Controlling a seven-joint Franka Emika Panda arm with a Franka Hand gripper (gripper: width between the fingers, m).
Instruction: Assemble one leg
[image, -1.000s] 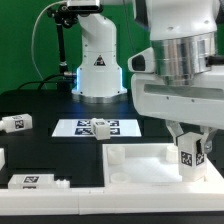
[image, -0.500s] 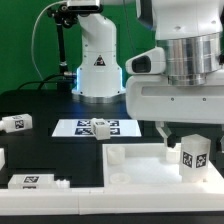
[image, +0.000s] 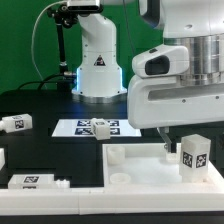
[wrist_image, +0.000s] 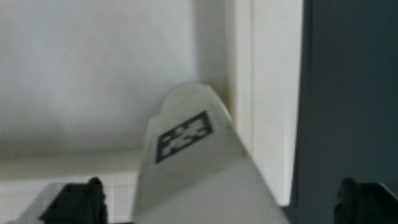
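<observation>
A white leg (image: 195, 152) with a black-and-white tag stands upright in the corner of the large white square tabletop (image: 135, 170), on the exterior view's right. My gripper (image: 184, 140) hangs just above the leg, open, with one finger (image: 165, 144) showing beside it. In the wrist view the leg (wrist_image: 187, 150) rises between the two dark fingertips (wrist_image: 80, 203), which stand wide apart and do not touch it; the gripper (wrist_image: 222, 205) is open.
A leg (image: 98, 126) lies on the marker board (image: 68, 128). Another leg (image: 15, 123) lies at the exterior view's far left and a third (image: 35, 181) at the front left. The robot base (image: 98, 62) stands behind.
The gripper has let go of the leg. The leg stays standing in the tabletop's corner.
</observation>
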